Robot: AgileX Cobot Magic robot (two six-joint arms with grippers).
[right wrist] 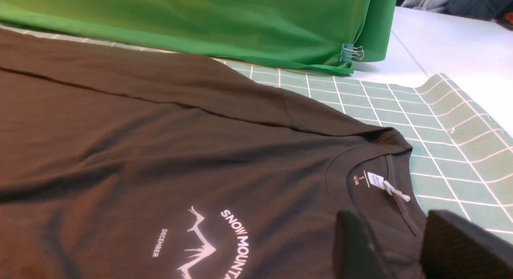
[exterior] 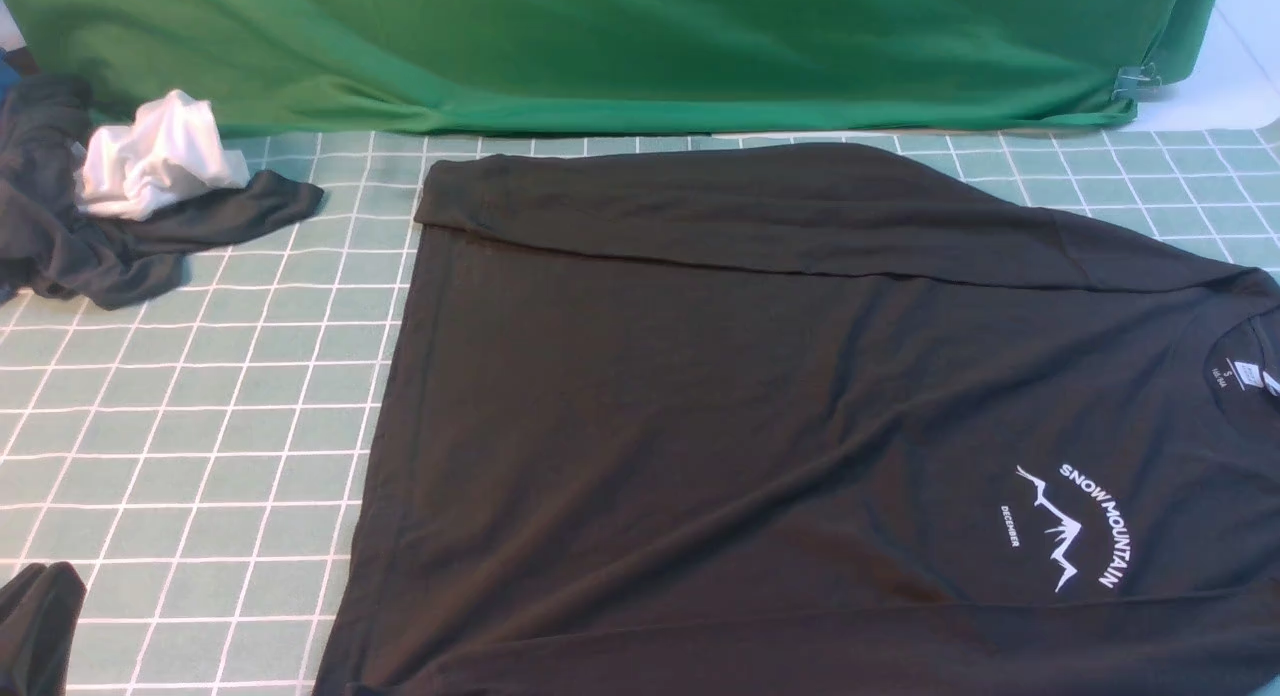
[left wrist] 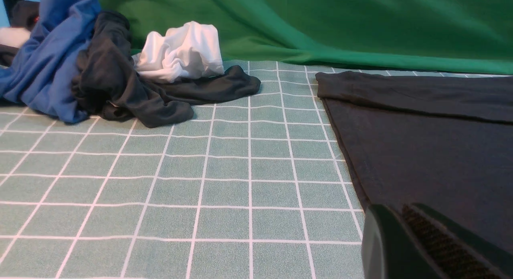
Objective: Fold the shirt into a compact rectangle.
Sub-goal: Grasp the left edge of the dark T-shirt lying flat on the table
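While the large black long-sleeved cotton shirt [exterior: 700,426] lies flat, print up, on the green gridded mat [exterior: 200,426], collar toward the robot's right and far sleeve folded across its body, the left gripper [left wrist: 400,211] is closed by the hem; the right gripper [right wrist: 394,217] has its jaws apart over the collar.

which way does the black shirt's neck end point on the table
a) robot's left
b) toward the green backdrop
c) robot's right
c: in the front view the shirt has its white neck tag at the robot's right edge, and its hem lies toward the left.
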